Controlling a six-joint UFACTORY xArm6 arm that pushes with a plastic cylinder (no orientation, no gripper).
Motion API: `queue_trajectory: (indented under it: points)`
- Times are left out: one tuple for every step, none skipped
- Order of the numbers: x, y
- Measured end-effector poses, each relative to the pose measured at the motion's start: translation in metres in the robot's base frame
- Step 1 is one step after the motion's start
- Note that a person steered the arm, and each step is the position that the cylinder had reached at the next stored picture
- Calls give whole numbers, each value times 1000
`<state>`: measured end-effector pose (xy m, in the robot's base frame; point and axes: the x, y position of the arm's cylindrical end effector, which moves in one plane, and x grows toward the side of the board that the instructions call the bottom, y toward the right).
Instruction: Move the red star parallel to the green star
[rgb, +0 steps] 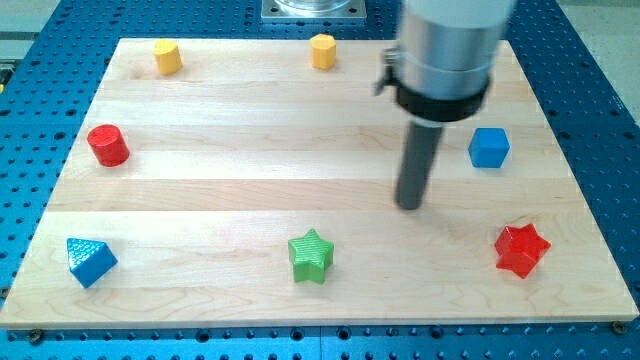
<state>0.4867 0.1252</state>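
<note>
Red star (521, 249) is lying near the view's bottom right corner of the wooden worktop (250, 180), well apart from the green star (310, 256), which is sitting at the view's bottom centre. The two stars are resting at nearly the same height in the view. My tip (410, 205) is standing on bare wood between them and above both, slightly nearer the green star, touching neither. There are no fingers on this rod, so nothing is being pinched. A blue cube (489, 147) is sitting at the view's right, above the red star. A red cylinder (108, 145) is standing at the view's left, and a blue triangular block (90, 261) is lying at the bottom left. Two yellow blocks (167, 56) (322, 50) are sitting along the view's top edge.
</note>
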Motion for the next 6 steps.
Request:
queue_trajectory:
  points:
    - [-2,69]
    - [31,150]
    - [84,172]
    - [70,100]
    - [61,36]
    - [59,67]
